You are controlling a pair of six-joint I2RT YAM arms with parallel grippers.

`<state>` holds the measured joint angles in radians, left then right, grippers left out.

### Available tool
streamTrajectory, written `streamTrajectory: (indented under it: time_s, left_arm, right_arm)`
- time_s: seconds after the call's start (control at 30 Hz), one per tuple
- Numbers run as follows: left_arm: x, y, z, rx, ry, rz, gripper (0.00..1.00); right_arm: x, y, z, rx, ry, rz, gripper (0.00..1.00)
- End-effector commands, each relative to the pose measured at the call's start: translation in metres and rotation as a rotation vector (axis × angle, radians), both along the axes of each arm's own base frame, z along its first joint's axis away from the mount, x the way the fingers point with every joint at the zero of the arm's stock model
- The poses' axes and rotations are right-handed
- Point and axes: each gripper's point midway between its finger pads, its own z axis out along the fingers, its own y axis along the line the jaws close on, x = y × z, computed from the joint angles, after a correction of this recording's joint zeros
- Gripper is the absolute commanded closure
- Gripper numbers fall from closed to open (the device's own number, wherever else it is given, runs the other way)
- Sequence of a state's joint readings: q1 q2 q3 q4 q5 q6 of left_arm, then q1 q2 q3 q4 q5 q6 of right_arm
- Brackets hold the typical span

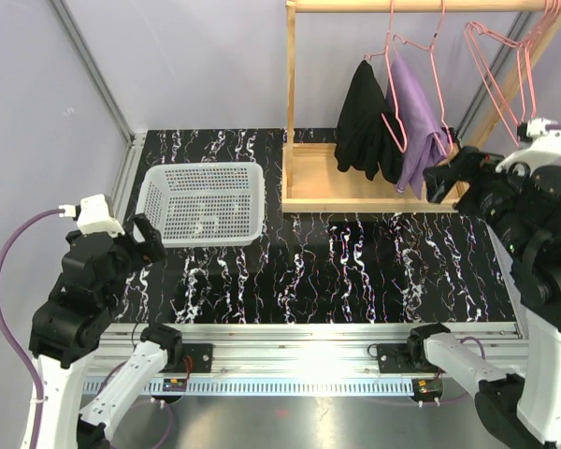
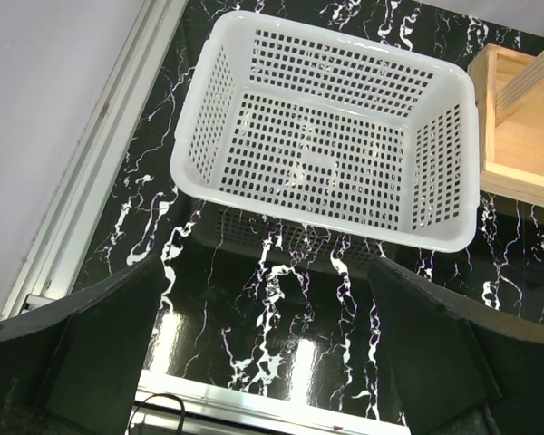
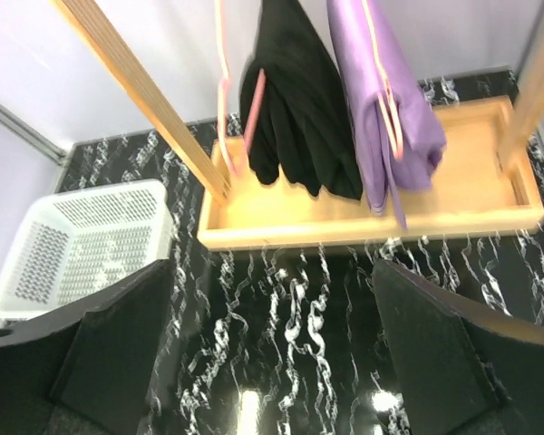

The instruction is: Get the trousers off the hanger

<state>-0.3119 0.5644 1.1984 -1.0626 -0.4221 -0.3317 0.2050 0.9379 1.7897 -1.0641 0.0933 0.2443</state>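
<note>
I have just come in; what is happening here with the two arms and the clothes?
Nothing has been taken down yet. The black trousers and the purple trousers both hang on pink hangers on the wooden rack. The right tool is open and faces them from the front, holding nothing. The left tool is also open and hovers near the white basket, which is empty.
</note>
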Motion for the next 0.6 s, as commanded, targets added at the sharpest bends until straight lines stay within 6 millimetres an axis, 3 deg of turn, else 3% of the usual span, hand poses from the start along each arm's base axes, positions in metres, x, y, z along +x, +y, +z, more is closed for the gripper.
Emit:
streamTrajectory:
  time_s: [0.0, 0.03, 0.1, 0.13, 0.2, 0.23, 0.27, 0.3, 0.33, 0.4, 0.47, 0.57]
  left_arm:
    - [0.012, -0.011, 0.002, -0.034, -0.02, -0.028, 0.01]
    - [0.013, -0.011, -0.003, -0.032, -0.009, -0.029, 0.01]
    - [0.015, -0.013, -0.008, -0.035, 0.005, -0.031, 0.01]
    - [0.015, -0.013, -0.011, -0.035, 0.009, -0.03, 0.01]
    - [0.015, -0.014, -0.012, -0.038, 0.007, -0.036, 0.01]
    - [0.014, -0.016, -0.012, -0.041, 0.0, -0.047, 0.01]
    - [0.014, -0.021, -0.01, -0.051, -0.01, -0.076, 0.01]
    - [0.013, -0.023, -0.007, -0.054, -0.025, -0.096, 0.01]
    - [0.013, -0.025, -0.006, -0.05, -0.035, -0.117, 0.01]
    - [0.009, -0.027, 0.001, -0.06, -0.076, -0.136, 0.01]
    - [0.006, -0.026, 0.004, -0.057, -0.09, -0.141, 0.01]
    - [0.004, -0.028, 0.007, -0.058, -0.098, -0.159, 0.01]
  right_arm:
    - [0.029, 0.021, 0.038, 0.052, -0.082, 0.072, 0.01]
    - [0.029, 0.024, 0.053, 0.056, -0.113, 0.091, 0.01]
    - [0.051, 0.034, 0.052, 0.055, -0.082, 0.12, 0.01]
    - [0.051, 0.038, 0.066, 0.053, -0.111, 0.145, 0.02]
    - [0.079, 0.047, 0.058, 0.036, -0.065, 0.164, 0.02]
    - [0.081, 0.049, 0.071, 0.024, -0.095, 0.183, 0.02]
    - [0.104, 0.054, 0.056, 0.011, -0.032, 0.187, 0.04]
    - [0.111, 0.057, 0.055, 0.006, -0.021, 0.192, 0.06]
    - [0.112, 0.058, 0.071, 0.009, -0.058, 0.202, 0.08]
    - [0.139, 0.061, 0.055, -0.004, 0.0, 0.186, 0.12]
    - [0.16, 0.058, 0.052, -0.029, -0.001, 0.154, 0.13]
    - [0.185, 0.064, 0.034, -0.059, 0.032, 0.166, 0.2]
